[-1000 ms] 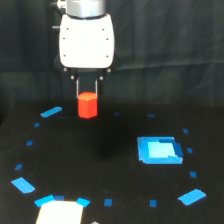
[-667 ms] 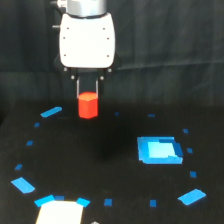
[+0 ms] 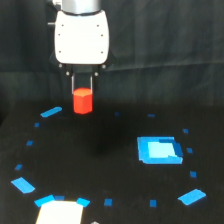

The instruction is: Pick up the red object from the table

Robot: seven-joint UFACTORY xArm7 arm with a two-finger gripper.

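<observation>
Pincer (image 3: 82,87) pinching the red hex block (image 3: 82,101) by its upper sides, approx 11 o'clock on the black worktop (image 3: 100,150). Block looks light, rigid, prob. slick plastic; flat opposite facets are the best grip spot.

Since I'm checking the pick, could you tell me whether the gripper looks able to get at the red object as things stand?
Yes: the gripper hangs straight above with its fingers already flanking the red object, and nothing stands between them. The fingers actually press on it.
</observation>
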